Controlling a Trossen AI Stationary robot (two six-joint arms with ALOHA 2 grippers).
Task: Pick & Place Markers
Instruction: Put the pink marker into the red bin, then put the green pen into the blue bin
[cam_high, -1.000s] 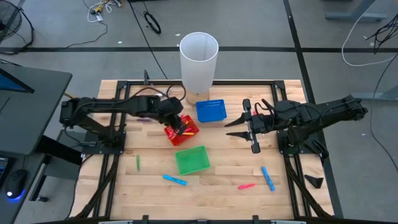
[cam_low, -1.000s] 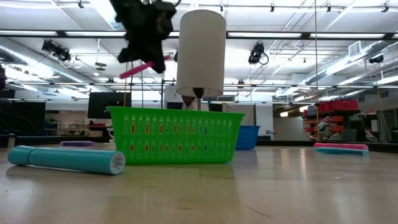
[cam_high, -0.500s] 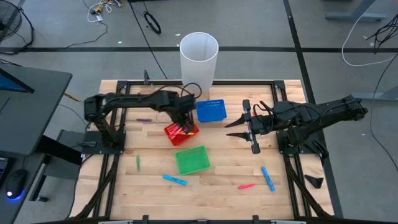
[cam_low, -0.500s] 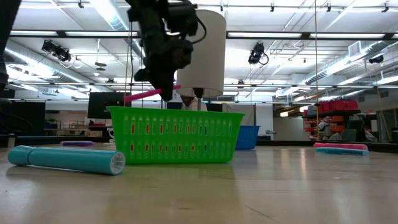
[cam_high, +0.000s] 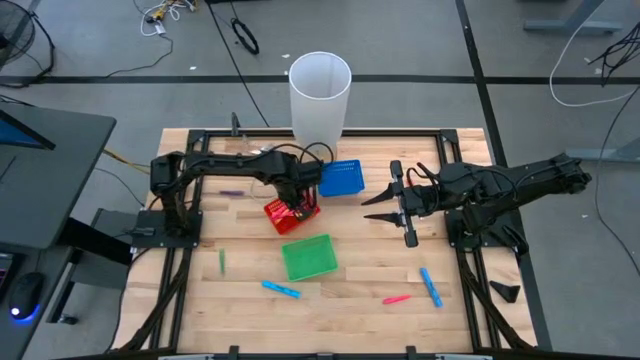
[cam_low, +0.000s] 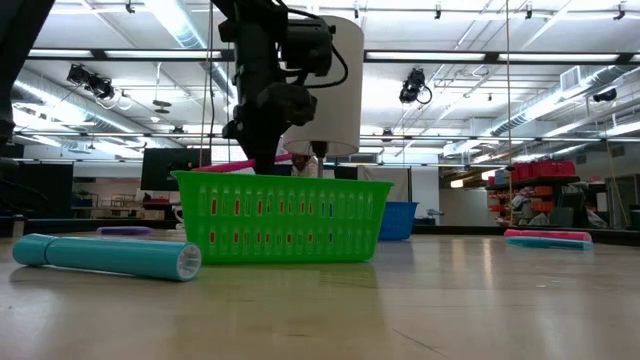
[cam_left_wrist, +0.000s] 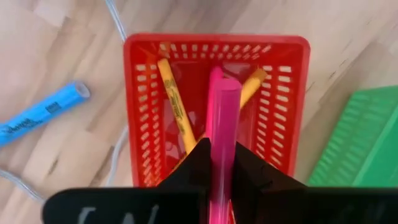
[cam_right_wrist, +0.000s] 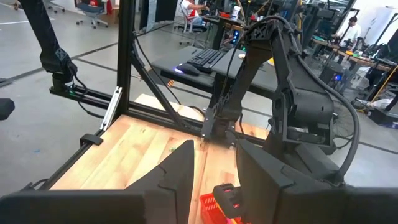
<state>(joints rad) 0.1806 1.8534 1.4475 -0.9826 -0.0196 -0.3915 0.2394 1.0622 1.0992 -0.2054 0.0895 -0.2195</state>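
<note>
Left tool (cam_left_wrist: 221, 186): I am holding it closed on a pink marker (cam_left_wrist: 222, 137), directly over the red basket (cam_left_wrist: 142, 112).
Right tool (cam_high: 403, 208): I am parking it above the tabletop (cam_high: 350, 300), right of the blue basket (cam_high: 340, 177); fingers apart, gripping nothing.
Handling: I am treating the pink marker as light, stiff and smooth plastic, probably slippery; gripped near one end, it is overhanging, so a mid-barrel hold looks safer.
Red basket contents: I am seeing two yellow markers (cam_left_wrist: 175, 106) lying crossed inside.
Green basket (cam_high: 308, 257): I am finding no marker in it from above.
Blue basket contents: I am seeing no marker from above.
Loose markers: blue one (cam_high: 281, 289), green one (cam_high: 222, 261), a blue and pink pair (cam_high: 430, 286) are lying on the tabletop.
</note>
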